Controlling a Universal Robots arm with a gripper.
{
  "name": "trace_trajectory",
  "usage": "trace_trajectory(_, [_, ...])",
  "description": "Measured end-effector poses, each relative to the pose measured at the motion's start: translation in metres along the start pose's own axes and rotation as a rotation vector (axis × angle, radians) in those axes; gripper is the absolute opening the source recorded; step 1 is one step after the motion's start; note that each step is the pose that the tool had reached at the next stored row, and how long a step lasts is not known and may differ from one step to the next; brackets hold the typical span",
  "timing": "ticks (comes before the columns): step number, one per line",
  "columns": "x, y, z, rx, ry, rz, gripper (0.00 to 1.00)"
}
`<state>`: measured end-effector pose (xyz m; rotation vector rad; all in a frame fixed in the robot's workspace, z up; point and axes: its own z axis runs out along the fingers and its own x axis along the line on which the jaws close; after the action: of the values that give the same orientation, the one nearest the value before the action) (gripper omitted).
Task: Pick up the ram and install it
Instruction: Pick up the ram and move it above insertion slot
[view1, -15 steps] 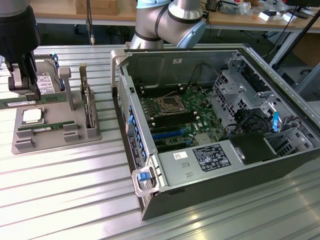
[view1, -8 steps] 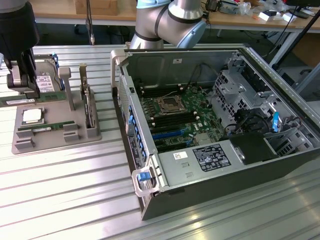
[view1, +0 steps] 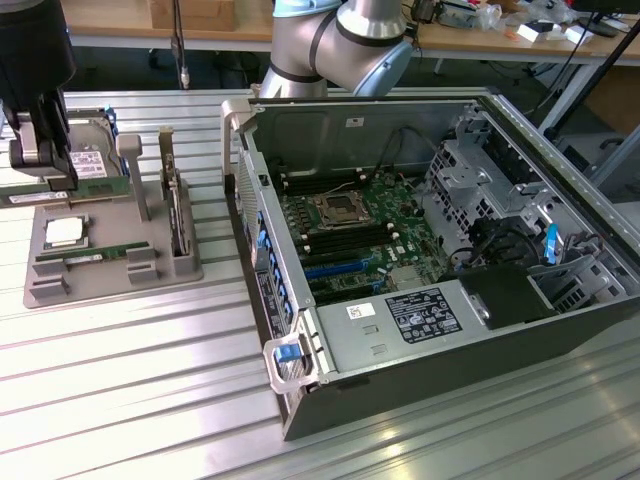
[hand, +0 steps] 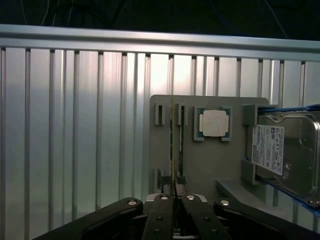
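My gripper (view1: 40, 172) hangs over the grey parts tray (view1: 110, 285) at the exterior view's left. Its black fingers (hand: 161, 210) are shut on the ram (hand: 172, 150), a thin green stick seen edge-on in the wrist view. From outside, the ram (view1: 100, 187) lies level just under the gripper, lifted above the tray. A second, similar stick (view1: 85, 257) rests in a slot of the tray and appears as a dark strip (hand: 181, 142) beside the held one.
The tray also holds a square silver processor chip (hand: 213, 123) and a silver hard drive (hand: 282, 150) lying flat. An open computer case (view1: 560, 330) lies to the exterior view's right, its motherboard (view1: 350, 225) exposed. The arm's base (view1: 340, 40) stands behind the case.
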<state>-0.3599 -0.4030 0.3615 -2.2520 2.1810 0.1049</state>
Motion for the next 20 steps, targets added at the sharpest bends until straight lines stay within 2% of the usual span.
trace_trajectory(9, [-0.001,0.0005,-0.0121,0.0001,-0.0063,0.000,0.12])
trace_trajectory(20, [-0.001,0.0009,-0.0220,0.0003,-0.0126,-0.001,0.12])
